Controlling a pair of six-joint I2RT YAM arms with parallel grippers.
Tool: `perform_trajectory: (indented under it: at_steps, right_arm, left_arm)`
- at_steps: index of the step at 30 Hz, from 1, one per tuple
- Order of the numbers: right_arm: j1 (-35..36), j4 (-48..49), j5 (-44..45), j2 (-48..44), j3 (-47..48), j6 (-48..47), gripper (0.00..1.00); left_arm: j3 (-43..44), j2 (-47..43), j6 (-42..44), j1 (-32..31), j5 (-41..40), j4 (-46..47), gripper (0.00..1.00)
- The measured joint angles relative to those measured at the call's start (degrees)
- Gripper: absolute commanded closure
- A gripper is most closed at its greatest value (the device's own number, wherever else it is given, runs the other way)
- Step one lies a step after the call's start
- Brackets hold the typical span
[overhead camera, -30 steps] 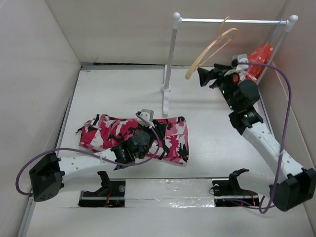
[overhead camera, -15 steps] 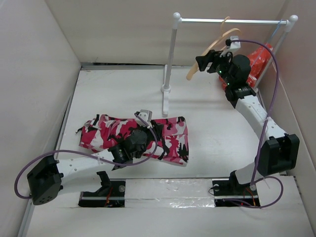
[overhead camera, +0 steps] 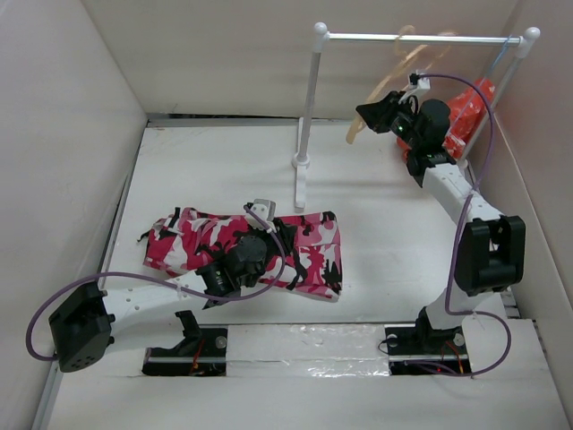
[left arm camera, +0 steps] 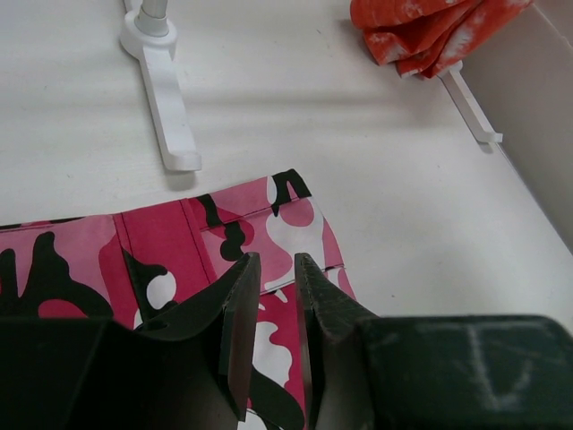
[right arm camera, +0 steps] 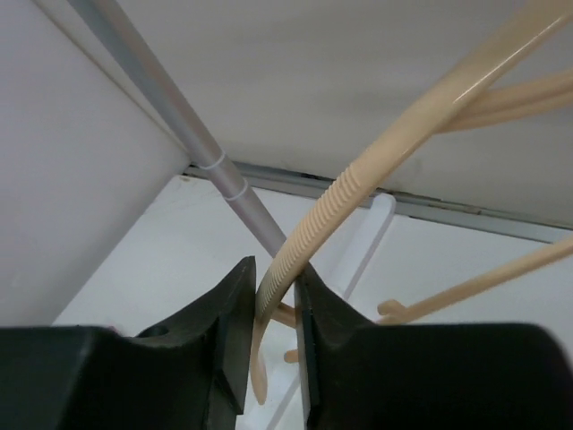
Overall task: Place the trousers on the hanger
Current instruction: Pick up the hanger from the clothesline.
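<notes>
The camouflage trousers [overhead camera: 304,255] lie flat on the table floor at the near left. My left gripper [overhead camera: 257,244] hovers over them; in the left wrist view its jaws [left arm camera: 277,262] stand a narrow gap apart, with the trousers' printed fabric [left arm camera: 170,242] showing through and nothing pinched between. The tan wooden hanger [overhead camera: 356,131] hangs, blurred, from the rail [overhead camera: 412,38] at the back right. My right gripper [overhead camera: 371,111] is shut on one curved, ribbed arm of the hanger [right arm camera: 358,175], with the fingertips [right arm camera: 235,282] pressed to both its sides.
The white rack's post and foot [overhead camera: 302,170] stand between the trousers and the hanger. An orange-red floral cloth [overhead camera: 470,100] is bunched at the back right by the rack's other leg. White walls close in on the left, back and right.
My right gripper has closed onto the hanger's arm after reaching down and across to it, and the hanger now shows blurred, moving. The left arm and the trousers have hardly moved.
</notes>
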Motion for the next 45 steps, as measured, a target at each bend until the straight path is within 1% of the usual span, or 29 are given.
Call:
perform_trajectory:
  at_steps: [2,3,6,8,9,11,16,21,25,30,32,35,36,39,45]
  right_arm:
    - [0.0,0.7,-0.9,-0.1,0.0,1.2,0.9]
    - [0.0,1.4,-1.4,-0.2,0.0,1.1,0.94]
    - [0.0,2.1,-2.8,-0.9,-0.4,1.7,1.0]
    - [0.0,1.9,-3.5,-1.7,-0.7,1.8,1.0]
    - [0.0,1.6,-3.7,-2.1,-0.7,1.8,1.0]
    - [0.0,1.3,-4.0,-3.1,-1.2,1.8,1.0]
    - [-0.3,-0.2,-4.7,-9.0,-6.7,1.7,1.0]
    - [-0.7,2.3,-5.8,-13.4,-15.0,1.6,1.0]
    - [-1.4,6.1,-7.7,-14.3,-21.2,1.7,1.0]
    - [-2.3,8.1,-9.3,-14.9,-27.0,1.9,1.0]
    - [-2.3,8.3,-9.2,-16.1,-29.7,1.4,1.0]
    - [-1.4,7.7,-8.8,-19.6,-34.9,0.0,1.0]
    - [-0.9,7.9,-8.2,-20.9,-36.9,-0.5,1.0]
    - [0.8,7.7,-7.8,-24.7,-43.9,-2.2,1.0]
    - [5.3,1.7,-7.1,-31.5,-54.8,-5.2,1.0]
  left_arm:
    - [0.0,0.0,0.0,0.0,0.0,0.0,0.8]
    - [0.0,0.0,0.0,0.0,0.0,0.0,0.77]
    - [0.0,0.0,0.0,0.0,0.1,0.0,0.66]
    - [0.0,0.0,-0.1,0.3,0.7,0.0,0.63]
    - [0.0,0.0,-0.2,0.6,1.1,0.0,0.59]
    - [-0.2,-0.3,-0.3,1.1,1.9,0.1,0.57]
    - [-0.9,-1.6,-0.4,1.3,2.4,1.0,0.56]
    - [-1.0,-1.5,-0.4,1.3,2.9,1.6,0.56]
    - [-1.1,-0.8,-0.4,1.3,3.5,2.6,0.56]
    - [-0.5,0.6,-0.6,1.3,5.2,2.6,0.56]
    - [0.9,1.0,-0.6,1.3,6.1,2.5,0.55]
    - [4.9,2.7,-0.6,1.3,7.3,2.6,0.51]
    - [6.8,3.8,-0.6,1.3,7.6,2.7,0.48]
    - [12.9,8.7,-0.6,1.3,9.6,3.5,0.42]
    - [24.2,20.4,-0.5,1.3,14.0,3.9,0.4]
